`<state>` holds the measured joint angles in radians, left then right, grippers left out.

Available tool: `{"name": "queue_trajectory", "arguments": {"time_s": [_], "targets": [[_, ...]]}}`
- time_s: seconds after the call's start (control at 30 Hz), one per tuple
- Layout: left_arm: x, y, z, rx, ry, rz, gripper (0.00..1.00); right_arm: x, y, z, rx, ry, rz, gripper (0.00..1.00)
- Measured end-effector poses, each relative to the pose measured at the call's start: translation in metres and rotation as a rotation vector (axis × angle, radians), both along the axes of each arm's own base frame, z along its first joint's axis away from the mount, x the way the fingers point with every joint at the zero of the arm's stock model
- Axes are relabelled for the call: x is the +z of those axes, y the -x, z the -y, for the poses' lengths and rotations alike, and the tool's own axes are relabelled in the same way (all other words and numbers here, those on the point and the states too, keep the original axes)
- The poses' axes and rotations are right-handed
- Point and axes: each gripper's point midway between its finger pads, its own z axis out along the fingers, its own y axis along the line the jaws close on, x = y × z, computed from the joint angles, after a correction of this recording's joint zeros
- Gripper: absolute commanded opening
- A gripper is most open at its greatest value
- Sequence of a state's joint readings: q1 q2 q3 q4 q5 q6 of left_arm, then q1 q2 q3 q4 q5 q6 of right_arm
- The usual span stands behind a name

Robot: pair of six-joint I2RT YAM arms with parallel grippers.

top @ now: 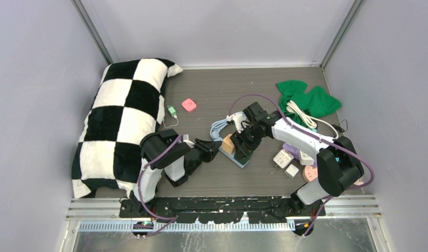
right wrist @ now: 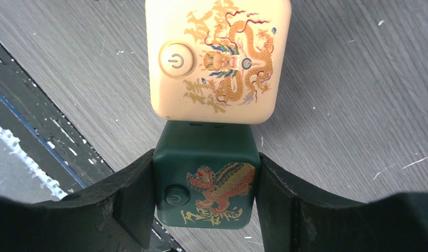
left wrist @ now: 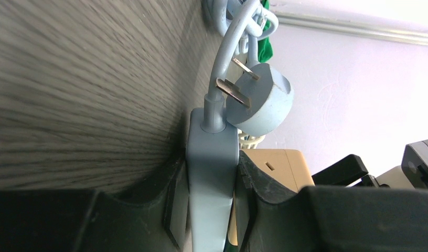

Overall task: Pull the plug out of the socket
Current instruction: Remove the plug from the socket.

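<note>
- Grey wood table [top: 212, 86], walls [top: 217, 31] left, far and right; I see bare surface toward the far edge.
- Left gripper [left wrist: 212, 181] clamps blue socket strip [left wrist: 212, 149] mid-table.
- Right gripper [right wrist: 206, 197] clamps green plug [right wrist: 205, 157], just beside cream plug [right wrist: 217, 58].

This looks like a robot lab. Plain grey walls [top: 217, 31] box in a table [top: 212, 84]. Two robot arms [top: 167, 152] sit bolted on a metal rail [top: 222, 207].

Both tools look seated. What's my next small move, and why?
Probably ease the right tool straight away from the blue power strip, slowly. It is shut on the dark green plug, beside the cream plug, and the left tool clamps the strip's end to brace it.
</note>
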<state>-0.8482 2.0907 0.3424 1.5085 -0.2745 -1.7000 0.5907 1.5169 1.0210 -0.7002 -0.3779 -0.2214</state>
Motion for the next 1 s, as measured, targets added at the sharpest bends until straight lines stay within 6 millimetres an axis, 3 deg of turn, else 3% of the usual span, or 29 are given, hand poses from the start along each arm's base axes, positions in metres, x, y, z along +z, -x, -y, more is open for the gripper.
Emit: {"name": "queue_trajectory", "arguments": {"time_s": [0.17,0.4,0.73,1.0], "targets": [[0.0,0.002,0.002,-0.015,-0.001,0.0,0.0,0.003,0.007,-0.006,0.026,-0.019,-0.005,0.01],[-0.001,0.006,-0.002,-0.015,-0.002,-0.001,0.0,0.005,0.015,-0.014,0.079,0.083,0.01,0.01],[0.0,0.003,0.0,-0.01,-0.002,-0.002,0.0,-0.001,-0.004,0.006,-0.019,0.045,0.0,0.01],[0.0,0.004,0.006,-0.034,0.002,-0.002,0.0,0.005,0.004,0.004,-0.003,-0.029,-0.008,0.01]]}}
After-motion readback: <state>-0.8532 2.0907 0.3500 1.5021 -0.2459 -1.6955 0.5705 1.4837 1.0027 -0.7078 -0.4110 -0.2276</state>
